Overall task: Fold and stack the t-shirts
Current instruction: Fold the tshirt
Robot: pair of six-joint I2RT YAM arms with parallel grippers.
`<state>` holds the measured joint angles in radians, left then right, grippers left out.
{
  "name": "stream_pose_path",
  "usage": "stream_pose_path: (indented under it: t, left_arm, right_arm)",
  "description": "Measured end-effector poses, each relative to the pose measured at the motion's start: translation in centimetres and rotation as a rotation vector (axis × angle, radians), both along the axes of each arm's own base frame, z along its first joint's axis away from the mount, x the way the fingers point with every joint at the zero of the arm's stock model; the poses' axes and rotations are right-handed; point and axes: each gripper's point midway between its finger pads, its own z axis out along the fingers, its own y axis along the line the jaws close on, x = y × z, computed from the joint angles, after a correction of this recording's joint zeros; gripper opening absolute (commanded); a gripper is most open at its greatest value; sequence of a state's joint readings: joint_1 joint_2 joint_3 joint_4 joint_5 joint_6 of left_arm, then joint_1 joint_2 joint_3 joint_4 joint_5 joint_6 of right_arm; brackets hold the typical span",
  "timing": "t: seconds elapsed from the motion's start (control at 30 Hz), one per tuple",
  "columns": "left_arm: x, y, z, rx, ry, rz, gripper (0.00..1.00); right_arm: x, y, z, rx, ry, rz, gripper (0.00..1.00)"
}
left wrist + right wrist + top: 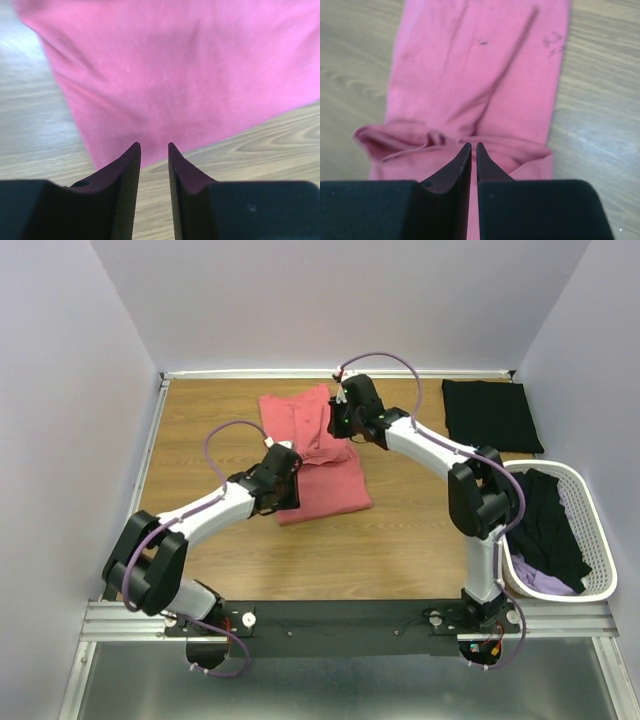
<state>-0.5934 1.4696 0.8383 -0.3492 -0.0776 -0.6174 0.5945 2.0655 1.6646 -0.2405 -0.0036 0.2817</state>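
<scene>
The coral-pink t-shirt [318, 455] was plain. It read as a stronger pink in the left wrist view and carried a few small dark specks [482, 42] in the right wrist view. The folded t-shirt [491, 415] at the back right was solid black. The basket [603, 570] was white and slatted, with black cloth [552, 525] and lilac cloth [540, 582] in it. The surface [400, 540] was mid-brown wood grain. The left arm [210, 508] and right arm [430, 447] were white with black joints and purple cables, and their jaws were black.
</scene>
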Motion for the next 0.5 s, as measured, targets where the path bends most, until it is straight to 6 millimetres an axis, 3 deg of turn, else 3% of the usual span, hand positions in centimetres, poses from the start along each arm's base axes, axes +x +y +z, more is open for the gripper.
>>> stream_pose_path:
  t: [0.1, 0.23, 0.37, 0.5]
  left_arm:
    - [1.2, 0.8, 1.9, -0.035, -0.055, 0.04, 0.37]
    - [3.2, 2.0, 2.6, -0.035, -0.079, 0.087, 0.35]
    - [5.4, 2.4, 1.6, -0.01, -0.066, 0.107, 0.33]
    - [7.8, 3.2, -0.4, 0.033, -0.031, 0.127, 0.32]
  right_arm:
    - [-1.9, 0.3, 1.1, 0.037, 0.012, 0.064, 0.15]
    - [-4.9, 0.8, 0.0, 0.07, 0.078, 0.181, 0.15]
    - [-7.1, 1.1, -2.3, 0.075, 0.152, 0.262, 0.15]
    - [-8.0, 1.6, -4.1, 0.078, 0.197, 0.318, 0.15]
